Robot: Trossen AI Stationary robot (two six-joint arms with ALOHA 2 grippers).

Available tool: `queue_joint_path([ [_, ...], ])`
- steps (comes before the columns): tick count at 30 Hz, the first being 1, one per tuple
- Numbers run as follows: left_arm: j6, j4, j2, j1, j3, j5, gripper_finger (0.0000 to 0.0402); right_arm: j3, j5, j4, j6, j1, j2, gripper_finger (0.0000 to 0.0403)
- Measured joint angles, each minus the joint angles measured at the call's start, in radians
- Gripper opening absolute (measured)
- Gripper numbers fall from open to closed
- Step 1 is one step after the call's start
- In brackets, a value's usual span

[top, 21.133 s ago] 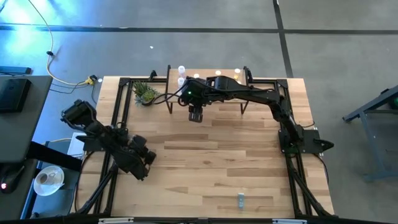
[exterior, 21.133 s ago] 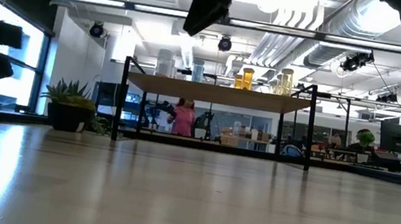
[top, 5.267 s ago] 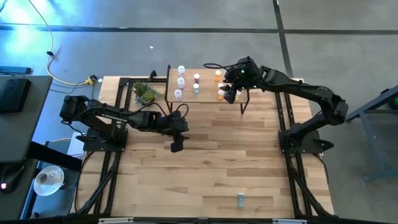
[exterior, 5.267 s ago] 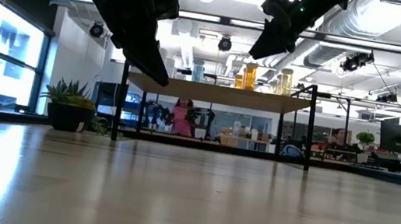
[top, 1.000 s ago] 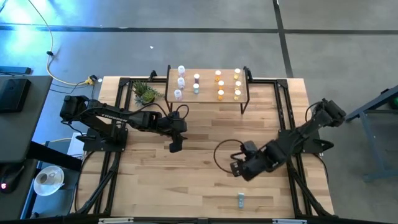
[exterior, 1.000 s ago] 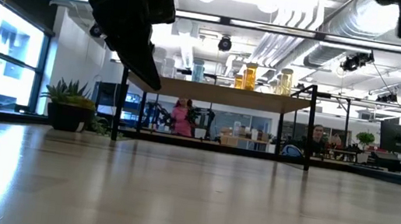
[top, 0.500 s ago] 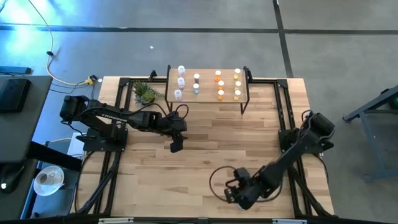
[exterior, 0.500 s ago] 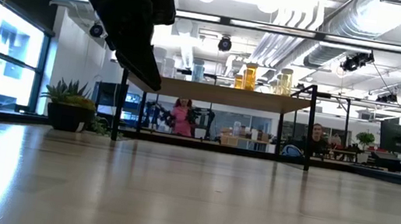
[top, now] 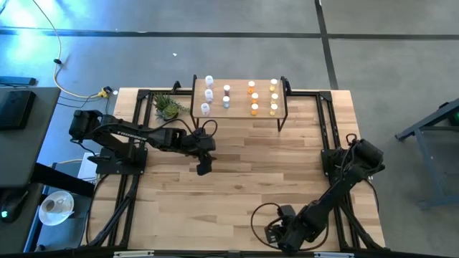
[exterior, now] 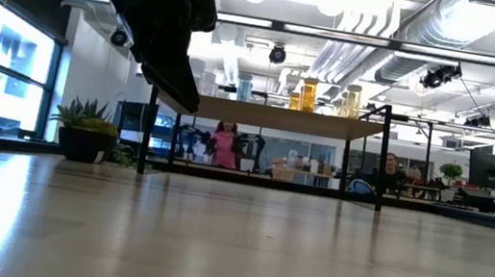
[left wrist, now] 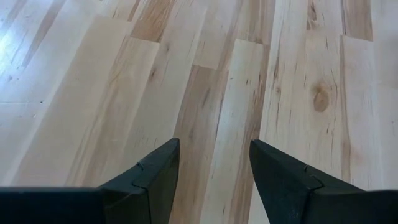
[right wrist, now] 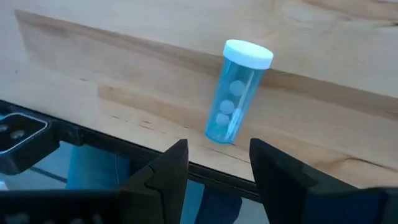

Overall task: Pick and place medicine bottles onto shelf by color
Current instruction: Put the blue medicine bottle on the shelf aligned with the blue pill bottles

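A teal-blue medicine bottle (right wrist: pixel 236 102) with a white cap stands on its base close to the table's near edge. My right gripper (right wrist: pixel 217 165) hovers open just short of it and hides it in the high view (top: pixel 275 232). The shelf (top: pixel 239 115) stands at the table's far side on black legs. It carries white bottles (top: pixel 208 93), orange bottles (top: pixel 253 99) and yellow bottles (top: pixel 273 97). My left gripper (top: pixel 204 168) hangs open over bare wood left of the table's centre (left wrist: pixel 214 180) and shows large in the low view (exterior: pixel 175 70).
A small potted plant (top: pixel 167 107) stands left of the shelf. Black frame rails (top: pixel 136 143) run along the table's left and right sides. The table's near edge (right wrist: pixel 205 165) lies right under my right gripper. People show in the room beyond the shelf (exterior: pixel 223 145).
My right gripper has swung from just in front of the shelf toward the near edge and sunk, rolling its wrist, and has come over the teal-blue bottle. The bottle has stayed where it was.
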Motion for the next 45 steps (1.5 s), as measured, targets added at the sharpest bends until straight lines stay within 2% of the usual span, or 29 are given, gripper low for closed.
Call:
queue_joint_path([
  [18,0.002,0.0,0.0,0.0,0.0,-0.006,0.0186,0.0,-0.006,0.009,0.04,-0.002,0.084,0.0159],
  [27,0.002,0.0,0.0,0.0,0.0,-0.006,0.0186,0.0,-0.023,-0.016,0.052,-0.002,0.083,0.0082],
  [30,0.002,0.0,0.0,0.0,0.0,-0.006,0.0186,0.0,-0.016,-0.021,0.025,-0.002,0.083,0.0067],
  [36,0.046,-0.001,0.0,0.0,0.0,0.032,0.0186,0.0,0.13,-0.006,-0.048,-0.002,0.083,0.0072],
  [45,0.134,0.006,0.0,0.0,0.0,0.21,0.0186,0.0,0.507,0.07,-0.21,-0.023,0.083,0.0073],
])
